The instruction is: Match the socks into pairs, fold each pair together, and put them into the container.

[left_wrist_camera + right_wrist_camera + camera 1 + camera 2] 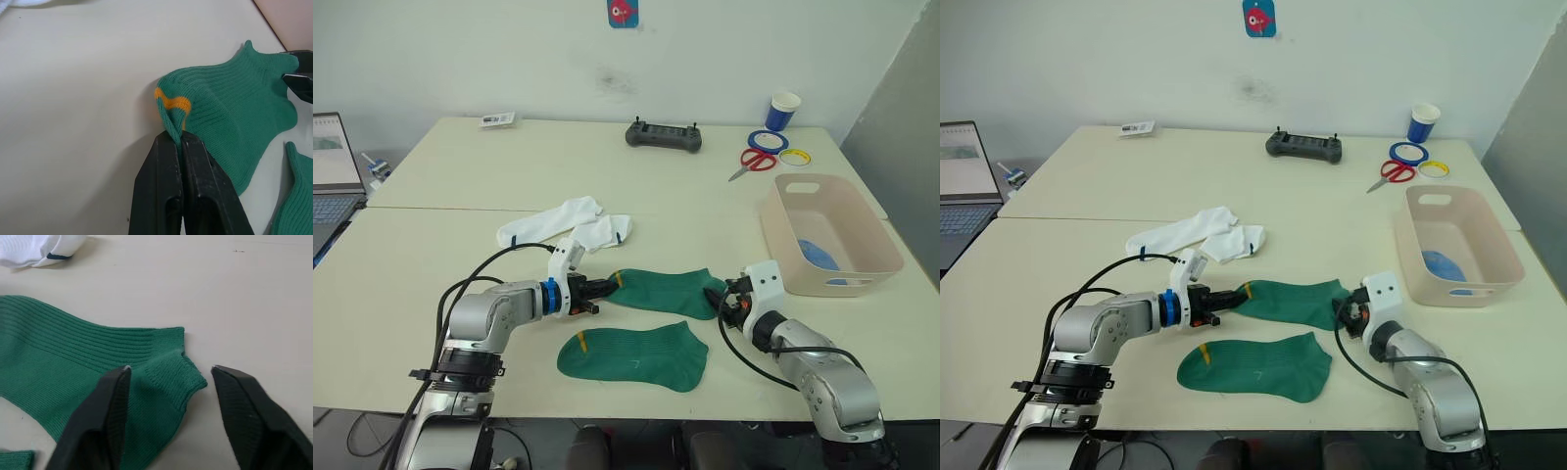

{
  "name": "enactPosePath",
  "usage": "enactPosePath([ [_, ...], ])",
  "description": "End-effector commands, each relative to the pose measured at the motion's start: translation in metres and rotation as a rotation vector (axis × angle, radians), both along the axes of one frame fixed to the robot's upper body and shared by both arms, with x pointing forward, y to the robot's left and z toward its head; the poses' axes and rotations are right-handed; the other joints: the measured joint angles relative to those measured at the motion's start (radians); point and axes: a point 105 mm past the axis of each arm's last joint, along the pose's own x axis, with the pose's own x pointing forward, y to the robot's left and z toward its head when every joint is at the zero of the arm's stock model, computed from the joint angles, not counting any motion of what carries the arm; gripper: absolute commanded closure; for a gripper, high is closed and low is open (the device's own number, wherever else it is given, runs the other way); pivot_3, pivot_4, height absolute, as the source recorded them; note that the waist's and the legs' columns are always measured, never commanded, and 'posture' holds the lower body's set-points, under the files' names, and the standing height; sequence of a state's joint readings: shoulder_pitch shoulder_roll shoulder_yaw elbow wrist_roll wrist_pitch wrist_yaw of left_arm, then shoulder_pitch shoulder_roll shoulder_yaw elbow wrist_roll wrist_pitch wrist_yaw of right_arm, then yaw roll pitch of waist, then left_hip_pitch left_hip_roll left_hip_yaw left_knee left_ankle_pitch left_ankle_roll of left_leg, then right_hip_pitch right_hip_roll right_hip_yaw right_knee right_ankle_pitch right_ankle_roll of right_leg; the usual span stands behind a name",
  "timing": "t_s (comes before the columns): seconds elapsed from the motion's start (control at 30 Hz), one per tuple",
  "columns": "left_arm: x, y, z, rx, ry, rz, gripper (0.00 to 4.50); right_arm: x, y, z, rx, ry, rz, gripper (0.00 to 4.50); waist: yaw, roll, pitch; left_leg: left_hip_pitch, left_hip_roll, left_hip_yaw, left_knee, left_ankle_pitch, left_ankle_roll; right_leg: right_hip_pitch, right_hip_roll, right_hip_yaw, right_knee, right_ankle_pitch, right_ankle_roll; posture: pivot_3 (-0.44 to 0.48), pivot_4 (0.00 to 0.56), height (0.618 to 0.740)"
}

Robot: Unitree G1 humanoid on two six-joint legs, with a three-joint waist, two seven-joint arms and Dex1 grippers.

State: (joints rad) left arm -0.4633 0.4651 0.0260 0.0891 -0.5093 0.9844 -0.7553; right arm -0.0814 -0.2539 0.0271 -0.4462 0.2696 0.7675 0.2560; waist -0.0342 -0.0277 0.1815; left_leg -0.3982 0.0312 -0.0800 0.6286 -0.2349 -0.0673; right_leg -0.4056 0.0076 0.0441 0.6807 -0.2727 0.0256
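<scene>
Two dark green socks lie near the table's front. My left gripper (603, 289) is shut on the yellow-marked toe end (172, 105) of the farther green sock (664, 290). My right gripper (168, 374) stands open around that sock's cuff end (171, 374), its fingers (110, 399) on either side of the cuff. The nearer green sock (634, 354) lies flat and untouched. Two white socks (570, 223) lie crumpled together behind the left gripper. The beige-pink container (830, 233) stands at the right with a light blue sock (818, 253) inside.
At the back of the table are a black controller (664, 135), red scissors (754, 162), tape rings (769, 142) and a blue-and-white paper cup (782, 111). A laptop (335, 171) sits at the far left. A small card (497, 119) lies at the back left.
</scene>
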Motion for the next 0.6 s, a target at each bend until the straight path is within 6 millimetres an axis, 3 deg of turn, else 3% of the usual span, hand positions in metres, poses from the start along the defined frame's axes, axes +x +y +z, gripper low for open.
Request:
enactPosePath([
  [0.03,0.003,-0.003,0.012,-0.044,-0.06,0.0,4.5,-0.001,0.002,0.014,0.035,-0.068,0.016,3.08,0.0,0.0,0.0,0.0,0.0,0.0,0.0,0.0,0.0,0.0,0.0,0.0,0.0,0.0,0.0,0.0,0.15,0.74],
  [0.17,0.003,-0.003,0.015,-0.057,-0.068,-0.001,4.5,-0.004,0.004,0.016,0.035,-0.081,0.026,4.48,0.0,0.0,0.0,0.0,0.0,0.0,0.0,0.0,0.0,0.0,0.0,0.0,0.0,0.0,0.0,0.0,0.15,0.74],
  [0.37,-0.003,0.009,0.041,-0.074,-0.116,-0.016,4.5,-0.015,0.011,0.039,0.047,-0.159,0.074,4.48,-0.002,0.0,0.0,0.0,0.0,0.0,0.0,0.0,0.0,0.0,0.0,0.0,0.0,0.0,0.0,0.0,0.15,0.74],
  [0.5,-0.02,0.021,0.073,-0.116,-0.133,-0.066,4.5,-0.031,0.022,0.072,0.121,-0.222,0.154,4.48,-0.003,0.0,0.0,0.0,0.001,-0.001,0.0,0.0,0.0,0.0,0.0,0.0,0.0,0.0,0.0,0.0,0.15,0.74],
  [0.6,-0.04,0.03,0.084,-0.134,-0.084,-0.104,4.5,-0.049,0.032,0.081,0.17,-0.197,0.227,4.48,-0.004,0.0,0.0,0.0,0.001,-0.001,0.0,0.0,0.0,0.0,0.0,0.0,0.0,0.0,0.0,0.0,0.15,0.74],
])
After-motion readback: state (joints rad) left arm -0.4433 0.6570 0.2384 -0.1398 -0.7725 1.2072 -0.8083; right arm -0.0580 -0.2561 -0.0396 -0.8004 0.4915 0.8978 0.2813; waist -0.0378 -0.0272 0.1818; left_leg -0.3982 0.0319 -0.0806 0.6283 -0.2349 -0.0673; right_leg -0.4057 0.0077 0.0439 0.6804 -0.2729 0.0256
